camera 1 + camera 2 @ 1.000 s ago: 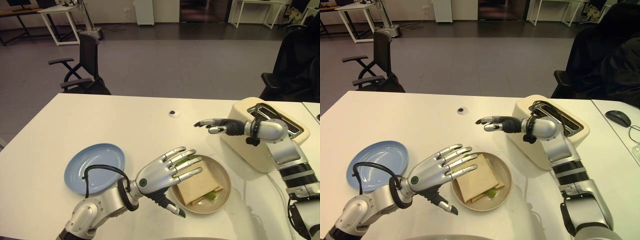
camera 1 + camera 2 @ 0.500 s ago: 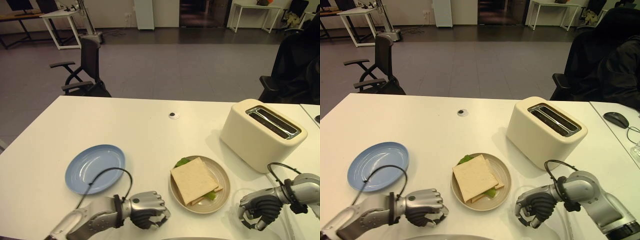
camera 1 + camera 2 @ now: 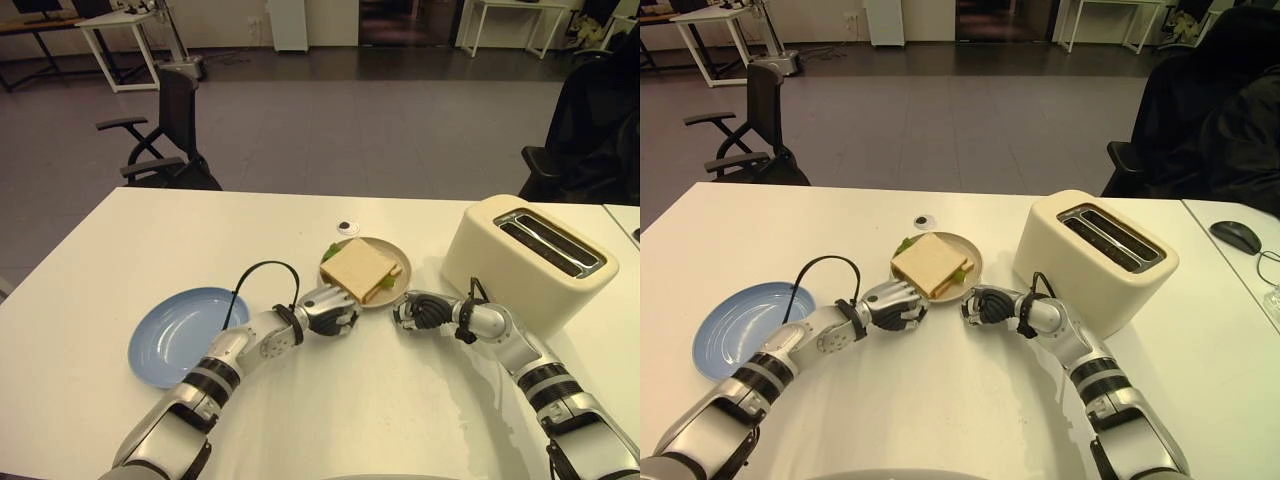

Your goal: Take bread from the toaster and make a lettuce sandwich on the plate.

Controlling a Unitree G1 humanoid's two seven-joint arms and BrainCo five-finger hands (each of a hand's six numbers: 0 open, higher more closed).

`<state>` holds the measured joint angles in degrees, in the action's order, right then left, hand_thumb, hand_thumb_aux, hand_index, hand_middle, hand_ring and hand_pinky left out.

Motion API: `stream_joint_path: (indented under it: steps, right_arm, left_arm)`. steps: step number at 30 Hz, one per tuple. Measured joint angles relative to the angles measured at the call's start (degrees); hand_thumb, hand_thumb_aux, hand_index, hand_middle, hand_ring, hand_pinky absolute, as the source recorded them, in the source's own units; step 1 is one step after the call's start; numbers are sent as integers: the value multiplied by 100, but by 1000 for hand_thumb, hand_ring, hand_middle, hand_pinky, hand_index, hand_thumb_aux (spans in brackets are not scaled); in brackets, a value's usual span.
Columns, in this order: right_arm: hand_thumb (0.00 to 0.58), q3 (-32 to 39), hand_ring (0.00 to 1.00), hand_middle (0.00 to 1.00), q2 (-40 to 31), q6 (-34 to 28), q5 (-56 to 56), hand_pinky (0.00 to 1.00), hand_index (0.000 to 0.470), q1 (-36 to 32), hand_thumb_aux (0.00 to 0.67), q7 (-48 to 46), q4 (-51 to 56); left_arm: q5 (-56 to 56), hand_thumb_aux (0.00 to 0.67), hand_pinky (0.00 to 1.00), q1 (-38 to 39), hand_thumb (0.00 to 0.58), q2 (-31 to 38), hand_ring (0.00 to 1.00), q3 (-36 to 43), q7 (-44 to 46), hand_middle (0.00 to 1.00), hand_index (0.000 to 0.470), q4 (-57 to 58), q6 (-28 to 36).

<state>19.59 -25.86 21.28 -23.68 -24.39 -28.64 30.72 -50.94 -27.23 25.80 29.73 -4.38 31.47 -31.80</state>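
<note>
The sandwich, two slices of bread with lettuce showing at the edges, lies on a tan plate near the middle of the white worktop. At 7 o'clock from it the left hand is moving with fingers curled into a fist, right at the plate's near rim; whether it touches the rim I cannot tell. At 5 o'clock the right hand is likewise balled up, holding nothing, just beside the plate. A cream toaster stands at 3 o'clock. A blue plate lies at 8 o'clock, well apart. A small round black-and-white disc sits at 12 o'clock.
</note>
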Motion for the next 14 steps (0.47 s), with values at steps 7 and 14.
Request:
stream_joint_path:
  steps: [7,14]
  right_arm:
    - [194,-718,0,0,-264,585,511,0,87,699,123,570,-1480]
    - [0,-1207,0,0,10,1057,1593,0,0,1004,0,745,-2164]
  left_arm:
    - [946,284,259,1695,387,429,259,-668,-281,259,199,-2844,-267]
    - [3432,29,0,1983,49,130,0,-1727,122,0,20,-4055,-217]
